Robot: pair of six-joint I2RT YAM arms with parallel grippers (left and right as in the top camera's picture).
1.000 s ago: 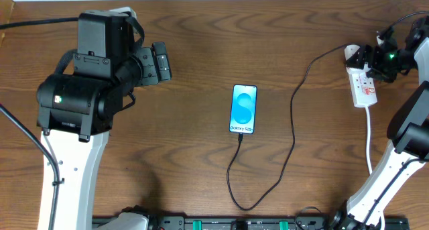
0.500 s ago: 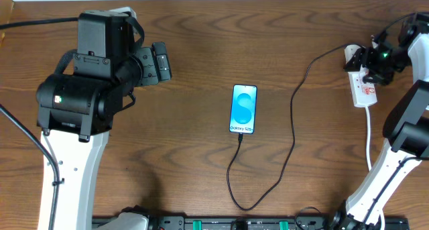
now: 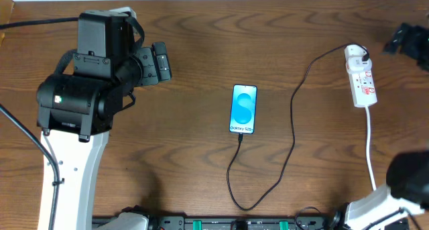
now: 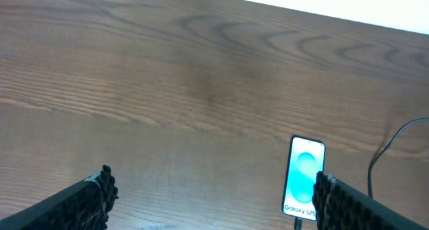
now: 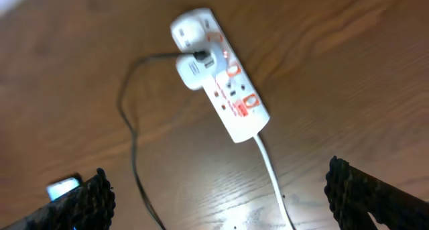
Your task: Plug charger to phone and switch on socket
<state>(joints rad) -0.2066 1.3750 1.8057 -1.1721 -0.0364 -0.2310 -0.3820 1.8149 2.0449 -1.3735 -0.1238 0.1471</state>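
The phone (image 3: 243,109) lies flat mid-table, blue screen lit; it also shows in the left wrist view (image 4: 305,178). The black charger cable (image 3: 293,133) runs from the phone's near end, loops toward the front edge, then rises to the far end of the white socket strip (image 3: 362,79). In the right wrist view the cable (image 5: 131,129) ends at a white adapter on the strip (image 5: 234,96), which has red switch marks. My left gripper (image 3: 159,62) is open and empty, left of the phone (image 4: 214,203). My right gripper (image 3: 405,39) is open and empty, raised and right of the strip (image 5: 224,203).
The strip's white cord (image 3: 369,146) runs toward the front edge at the right. The left arm's bulky body (image 3: 80,89) stands over the left side. A black rail (image 3: 241,224) lines the front edge.
My right gripper was over the far end of the socket strip and has lifted away to the right, leaving the strip uncovered. The left arm, phone and cable have not moved.
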